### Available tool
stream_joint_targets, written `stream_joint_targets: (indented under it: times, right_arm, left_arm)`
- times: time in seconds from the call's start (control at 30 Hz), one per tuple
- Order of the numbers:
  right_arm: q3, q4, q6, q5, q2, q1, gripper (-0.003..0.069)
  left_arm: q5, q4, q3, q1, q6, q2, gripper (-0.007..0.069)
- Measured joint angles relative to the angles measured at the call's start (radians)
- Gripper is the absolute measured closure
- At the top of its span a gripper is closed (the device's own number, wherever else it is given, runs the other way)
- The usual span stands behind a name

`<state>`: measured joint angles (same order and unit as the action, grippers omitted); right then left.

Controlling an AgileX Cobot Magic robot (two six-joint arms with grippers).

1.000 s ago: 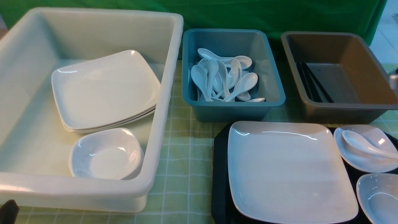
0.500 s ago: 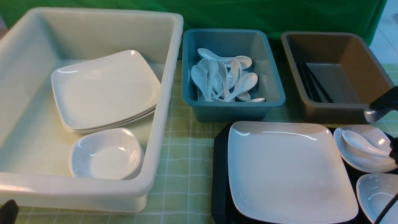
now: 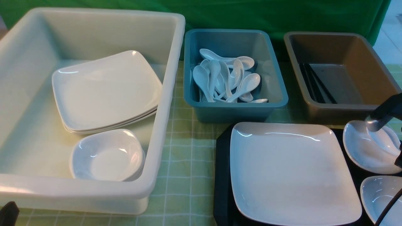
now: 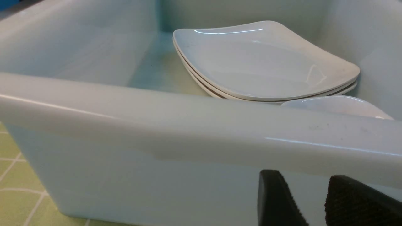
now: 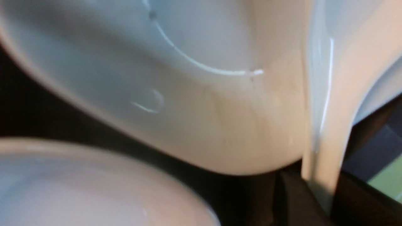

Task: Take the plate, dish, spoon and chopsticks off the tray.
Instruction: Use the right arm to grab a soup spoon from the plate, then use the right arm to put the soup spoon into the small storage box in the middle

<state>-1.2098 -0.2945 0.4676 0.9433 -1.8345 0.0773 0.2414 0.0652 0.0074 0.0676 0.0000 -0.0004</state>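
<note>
Right gripper (image 5: 315, 188) is angling down into small dish (image 3: 361, 150), jaws pinching the spoon (image 3: 382, 142) handle. Left gripper (image 4: 314, 201) is sitting low beside white bin (image 4: 188, 131), jaws slightly apart, empty.

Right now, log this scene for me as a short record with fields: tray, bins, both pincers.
tray: plate, farther dish holding spoon, nearer dish
white bin: stacked plates, small dishes
teal bin: spoons
brown bin: black chopsticks
left pincer: open, empty, beside white bin
right pincer: astride spoon handle, grip unclear
</note>
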Motion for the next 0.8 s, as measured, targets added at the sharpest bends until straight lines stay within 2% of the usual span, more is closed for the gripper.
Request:
stream_joint_targets:
  times: [0.2, 0.4, 0.8]
  right_arm:
    - [0.0, 0.019, 0.001, 0.039, 0.117, 0.0, 0.0545]
    - [-0.005, 0.134, 0.047, 0.02, 0.285, -0.022, 0.0545]
    - [-0.126, 0.188, -0.002, -0.048, 0.324, -0.288, 0.0545]
  left_arm:
    - [0.0, 0.0, 0.0, 0.0, 0.0, 0.0, 0.04]
    - [0.0, 0.0, 0.0, 0.0, 0.0, 0.0, 0.04]
    - [0.0, 0.0, 0.0, 0.0, 0.0, 0.0, 0.04]
